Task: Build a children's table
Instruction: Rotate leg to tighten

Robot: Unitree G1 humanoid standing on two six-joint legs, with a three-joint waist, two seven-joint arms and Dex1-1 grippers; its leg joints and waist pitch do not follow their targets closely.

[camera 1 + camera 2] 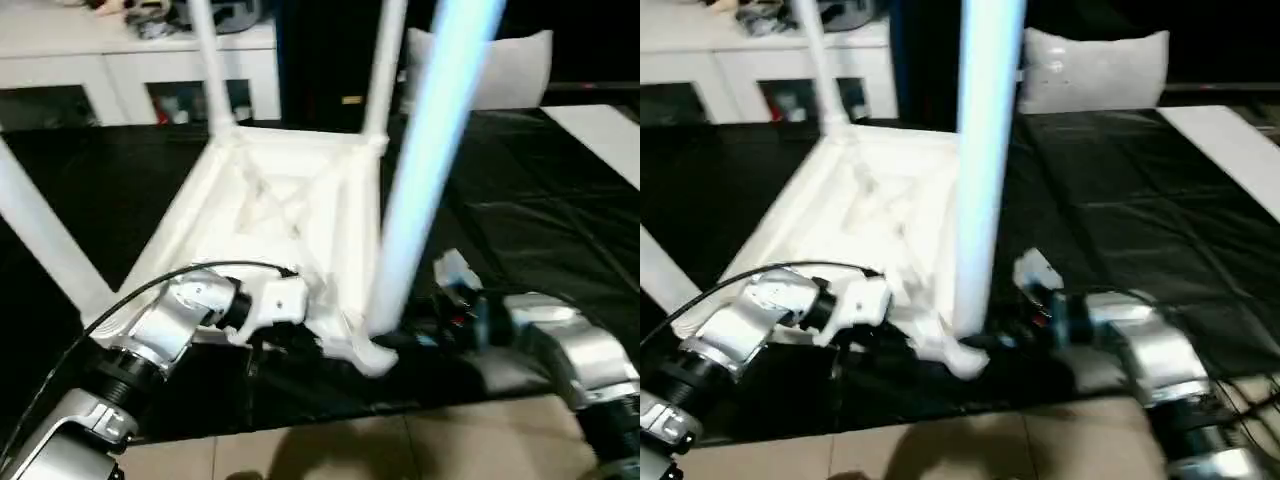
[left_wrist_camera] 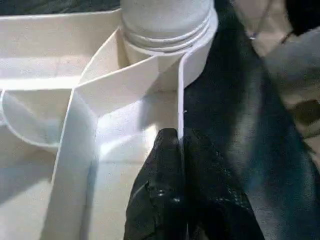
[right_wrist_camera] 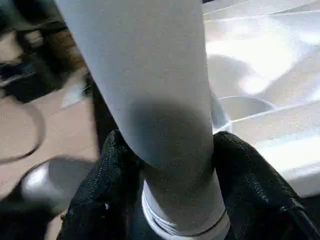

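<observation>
The white tabletop (image 1: 270,200) lies upside down on the black work surface (image 1: 540,220), ribbed underside up. Two legs stand in the far sockets (image 1: 212,60) (image 1: 385,60), and a third leg (image 1: 40,235) rises at the left. The fourth leg (image 1: 430,170) stands in the near corner socket (image 1: 370,355). My right gripper (image 3: 170,145) is shut around this leg's base, just above the socket. My left gripper (image 2: 179,137) is shut on the tabletop's thin rim wall (image 2: 180,90), close to the same corner socket (image 2: 167,30).
A white cabinet (image 1: 130,70) stands behind the work surface, with a white cushion (image 1: 510,65) at the back right. A white board (image 1: 600,130) lies at the right edge. Tiled floor (image 1: 400,450) lies just past the near edge. A black cable (image 1: 100,310) runs along my left forearm.
</observation>
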